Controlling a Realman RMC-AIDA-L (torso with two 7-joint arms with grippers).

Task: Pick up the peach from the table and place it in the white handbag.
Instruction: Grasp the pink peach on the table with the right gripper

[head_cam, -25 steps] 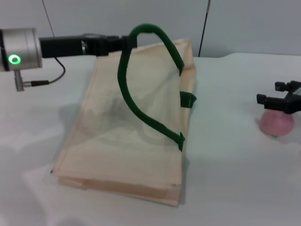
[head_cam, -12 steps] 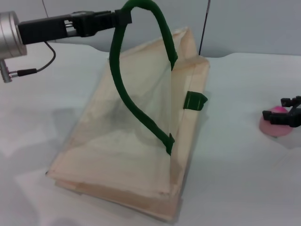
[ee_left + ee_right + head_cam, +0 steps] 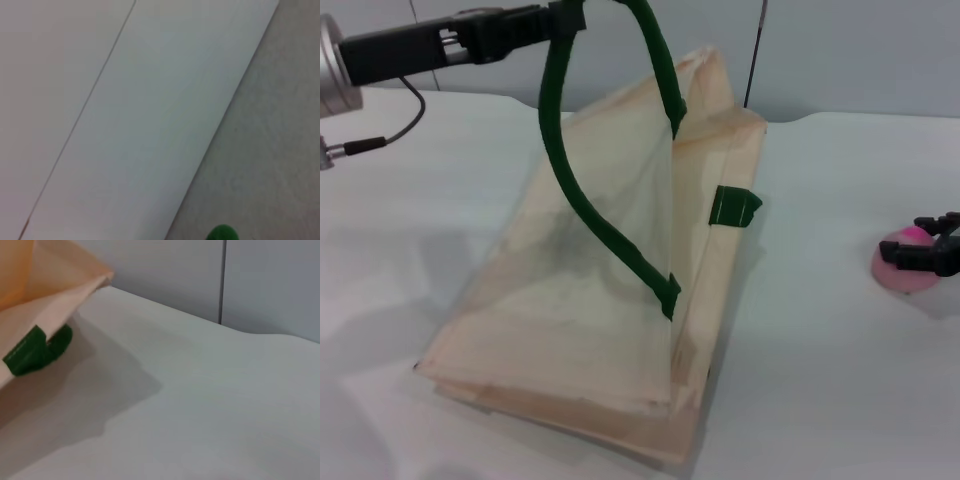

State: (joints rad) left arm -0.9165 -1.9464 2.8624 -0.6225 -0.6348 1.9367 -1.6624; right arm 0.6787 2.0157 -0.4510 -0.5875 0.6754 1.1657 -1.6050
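Observation:
The white handbag (image 3: 610,300) lies on the table (image 3: 820,390) with its upper side pulled up into a tent. My left gripper (image 3: 570,18) is shut on the top of one dark-green handle (image 3: 582,205) and holds it high at the back left. A green bit of that handle (image 3: 222,233) shows in the left wrist view. The peach (image 3: 908,270) sits on the table at the far right. My right gripper (image 3: 920,245) is low over it, open, with a black finger on either side. The right wrist view shows the handbag's corner (image 3: 55,295) and a green handle stub (image 3: 35,350).
A grey wall (image 3: 860,50) with a dark vertical seam runs behind the table. Bare white tabletop lies between the handbag and the peach, and in front of both.
My left gripper has raised the green handle higher, opening the handbag's upper side further. My right gripper came down from above the peach to sit around it.

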